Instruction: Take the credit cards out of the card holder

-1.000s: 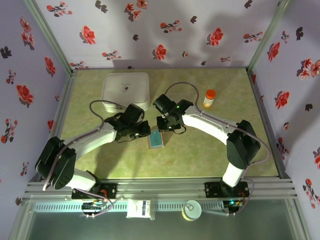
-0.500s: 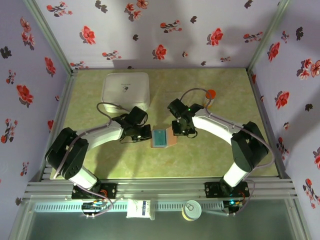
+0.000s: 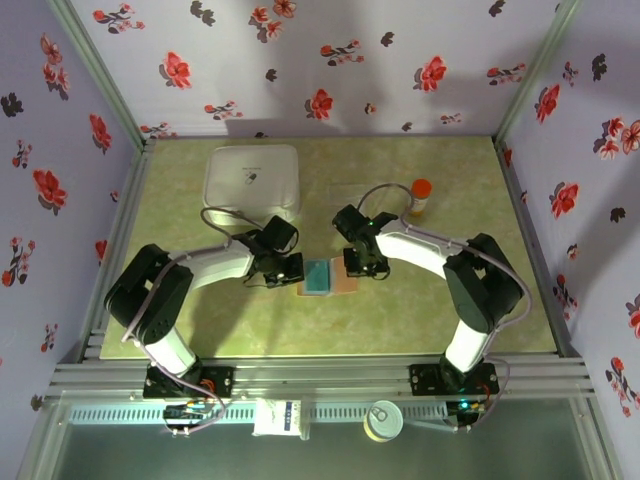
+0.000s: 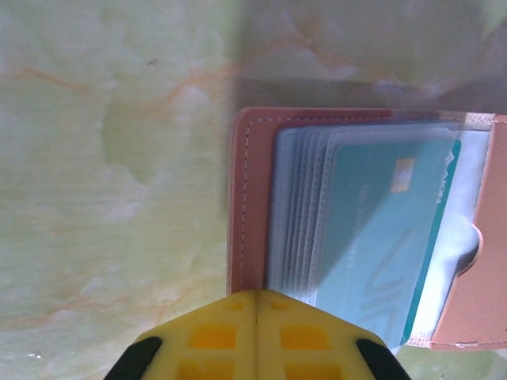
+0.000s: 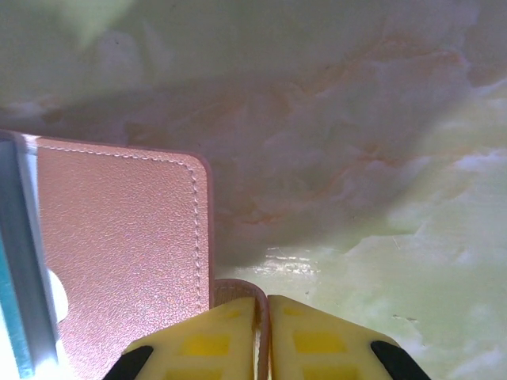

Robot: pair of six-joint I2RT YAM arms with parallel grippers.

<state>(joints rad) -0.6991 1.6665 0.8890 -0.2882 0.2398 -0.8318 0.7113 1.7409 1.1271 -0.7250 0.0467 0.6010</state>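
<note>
Right tool (image 5: 263,302) low, pinching card holder (image 5: 119,229)

The card holder (image 3: 342,285) lies open on the table (image 3: 430,310) near its middle, with the credit cards (image 3: 318,275) in its sleeves. The left gripper (image 3: 292,269) sits at the holder's left edge. The right gripper (image 3: 357,265) is at its right edge, with the flap's rim between its fingertips. A box (image 3: 252,180) stands behind and to the left, and a pill bottle (image 3: 420,197) behind and to the right, well apart.
</note>
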